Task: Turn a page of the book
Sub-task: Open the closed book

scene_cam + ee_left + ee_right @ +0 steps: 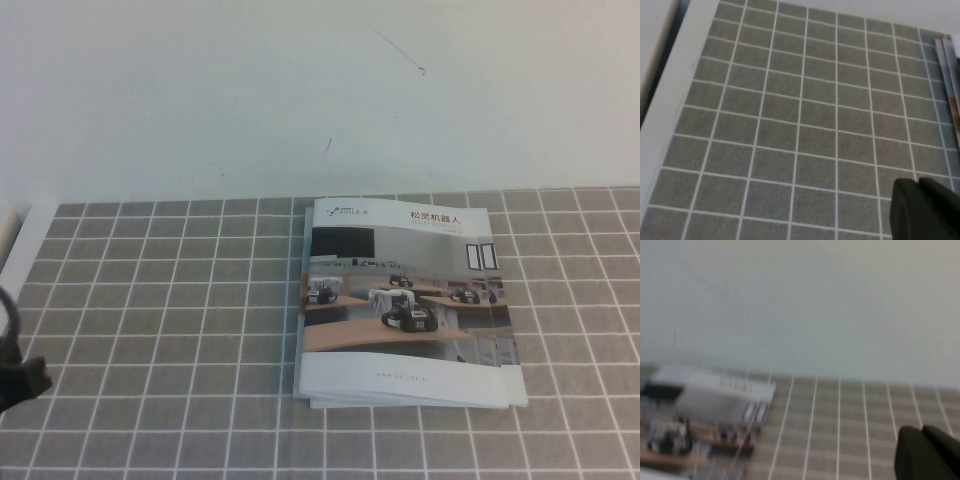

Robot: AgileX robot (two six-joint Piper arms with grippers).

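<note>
- Room: plain pale wall point(300, 90) behind the work area, with a few faint dark scratches; nothing else visible beyond it.
- Surface: grey cloth point(160, 330) with a white grid, spread flat from the wall's foot toward the robot; pale bare table edge point(15, 250) showing at far left.
- The book point(408, 305): closed, lying flat on the cloth, right of centre, spine on the left side, near the wall end of the cloth.
- The page point(400, 290): glossy cover leaf with the robot-and-desk photo, face up, lying flat on the book, not lifted anywhere.
- Step in hand, judged: the start; nothing turned yet, approach under way.
- Next move, judged: reach to the free right-hand edge of the cover, catch that leaf alone, sweep it over toward the spine; risk of taking several leaves at once.
- Left gripper point(20, 380): low at the left border, well apart from the book, carrying nothing; closed.
- Right gripper point(927, 452): outside the high view, only a dark part seen in its wrist view, away from the book; closed.
</note>
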